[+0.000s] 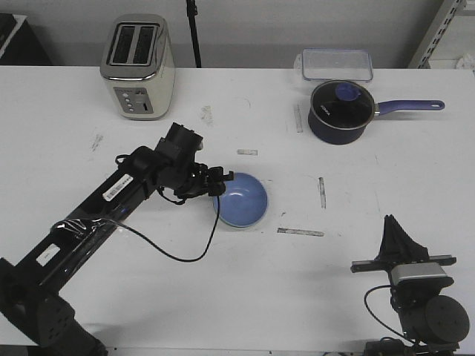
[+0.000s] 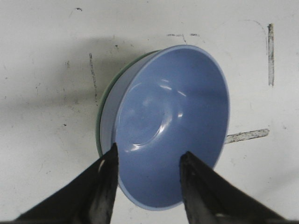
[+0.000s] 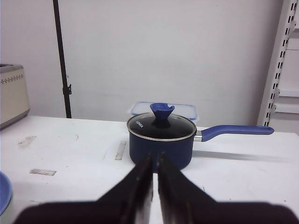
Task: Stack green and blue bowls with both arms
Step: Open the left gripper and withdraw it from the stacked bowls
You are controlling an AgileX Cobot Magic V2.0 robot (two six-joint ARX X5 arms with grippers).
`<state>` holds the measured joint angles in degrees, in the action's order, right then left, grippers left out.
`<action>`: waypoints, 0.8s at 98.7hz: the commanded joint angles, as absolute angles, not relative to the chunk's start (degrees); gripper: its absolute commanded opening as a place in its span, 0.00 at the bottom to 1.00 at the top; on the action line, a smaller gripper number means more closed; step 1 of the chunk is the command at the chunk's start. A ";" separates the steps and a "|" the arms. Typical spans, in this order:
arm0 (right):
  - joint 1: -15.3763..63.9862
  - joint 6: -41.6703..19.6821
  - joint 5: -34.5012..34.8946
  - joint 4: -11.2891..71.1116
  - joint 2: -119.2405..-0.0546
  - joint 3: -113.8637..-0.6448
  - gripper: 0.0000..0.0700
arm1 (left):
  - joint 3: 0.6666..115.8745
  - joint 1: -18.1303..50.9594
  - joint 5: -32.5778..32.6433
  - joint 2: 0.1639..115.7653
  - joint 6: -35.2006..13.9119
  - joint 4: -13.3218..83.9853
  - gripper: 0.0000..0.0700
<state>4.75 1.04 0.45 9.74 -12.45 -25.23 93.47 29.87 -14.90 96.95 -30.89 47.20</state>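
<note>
Blue bowl [image 2: 170,126] nested in the green bowl [image 2: 106,100], mid-counter [image 1: 245,289].
Your left arm [image 1: 111,200] reaches low across; its end effector [image 2: 147,179] is spread, above the blue rim without gripping. Your right end effector [image 3: 155,179] is pinched closed, empty. The arm's white label [image 1: 115,188] is unreadable.

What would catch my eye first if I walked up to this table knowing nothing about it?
Probably the blue bowl mid-table, nested in a green bowl whose rim just peeks out, with the left end effector open above its left edge. Next, the navy saucepan with its purple handle at the far right, and the toaster at the far left.
</note>
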 commanded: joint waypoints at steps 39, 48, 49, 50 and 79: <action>4.69 0.27 0.58 9.17 -12.32 -25.47 0.01 | 74.94 23.53 -10.00 76.09 -21.69 31.55 0.34; 4.69 0.27 0.58 9.17 -12.32 -25.47 0.01 | 68.38 21.50 -10.00 71.13 -18.98 27.16 0.30; 4.69 0.27 0.56 9.17 -12.32 -25.47 0.01 | 67.64 21.26 -10.00 70.57 -18.61 26.55 0.28; 4.69 0.27 0.56 9.17 -12.32 -25.47 0.01 | 66.87 20.99 -10.00 70.00 -18.24 25.93 0.27; 4.69 0.27 0.56 9.17 -12.32 -25.47 0.01 | 49.08 14.26 -10.00 56.82 -6.92 9.93 0.10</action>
<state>4.75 1.04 0.45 9.74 -12.45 -25.23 50.74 15.03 -10.22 58.04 -12.43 12.14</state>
